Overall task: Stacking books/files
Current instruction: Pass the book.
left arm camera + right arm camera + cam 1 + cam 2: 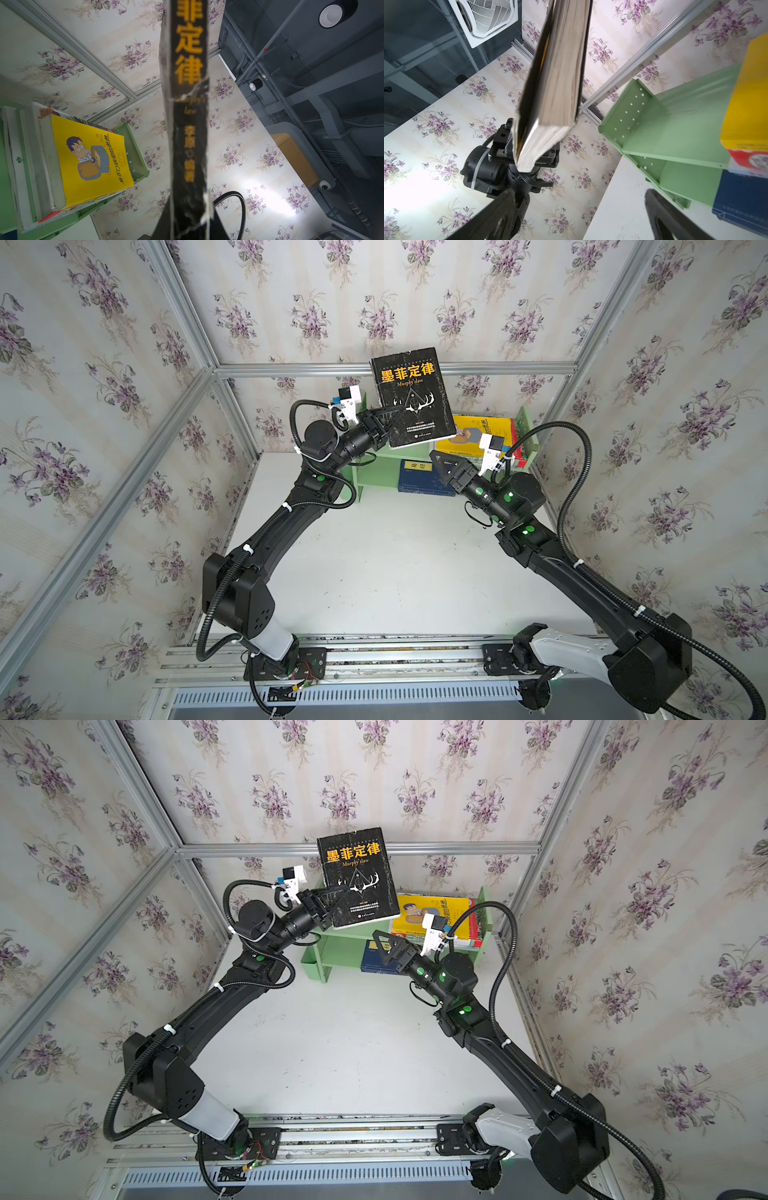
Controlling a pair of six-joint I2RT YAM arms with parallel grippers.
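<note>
Currently: black book (411, 400), upper centre of frame, clamped between left fingers (392, 415) above green shelf (409, 452); right fingers (442, 465) apart, just right of centre.

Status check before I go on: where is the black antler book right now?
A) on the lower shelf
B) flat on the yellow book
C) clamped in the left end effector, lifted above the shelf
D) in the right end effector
C: the left end effector is shut on the black antler book, tilted in the air above the green shelf and clear of the yellow book; the right end effector is open and empty.
</note>
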